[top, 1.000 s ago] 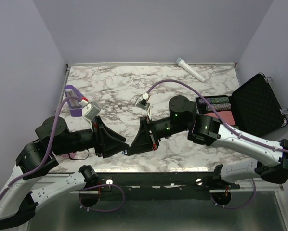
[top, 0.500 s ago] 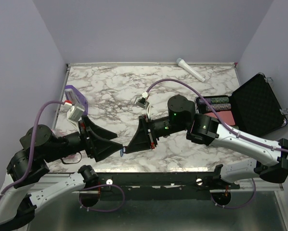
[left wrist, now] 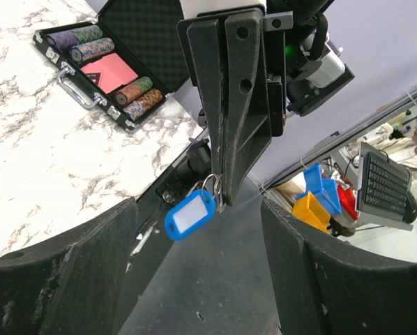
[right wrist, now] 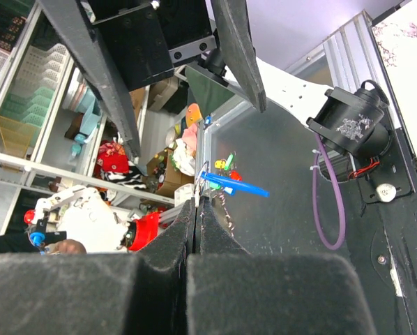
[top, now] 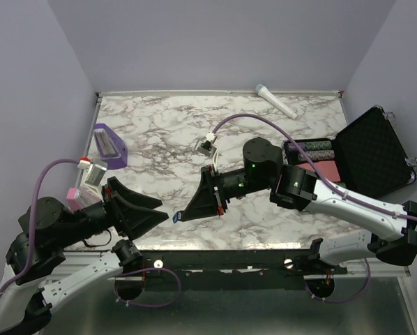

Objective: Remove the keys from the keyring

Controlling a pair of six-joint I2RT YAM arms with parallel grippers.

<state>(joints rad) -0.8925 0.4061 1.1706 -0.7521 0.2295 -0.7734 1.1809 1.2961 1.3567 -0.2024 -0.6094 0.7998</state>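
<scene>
While the top camera looks down on the marble tabletop (top: pixel 167 132) between lavender walls (top: pixel 215 42), the left gripper (top: pixel 164 211) gapes wide by the near edge. The right gripper (top: pixel 183 217) is clamped on the keyring (top: pixel 175 218) just beside it. Purple block (top: pixel 109 145) at the left edge, white tube (top: pixel 277 100) near the far right corner, open black case (top: pixel 372 150) at the right edge.

Left wrist: the blue tag (left wrist: pixel 190 215) dangles between spread fingers (left wrist: pixel 62 279), with a keyboard (left wrist: pixel 383 185) and bins (left wrist: pixel 320 199) behind.

Right wrist: pads (right wrist: pixel 160 251) are pressed together, with cluttered shelving (right wrist: pixel 27 91) beyond. The keys are too small to pick out.
</scene>
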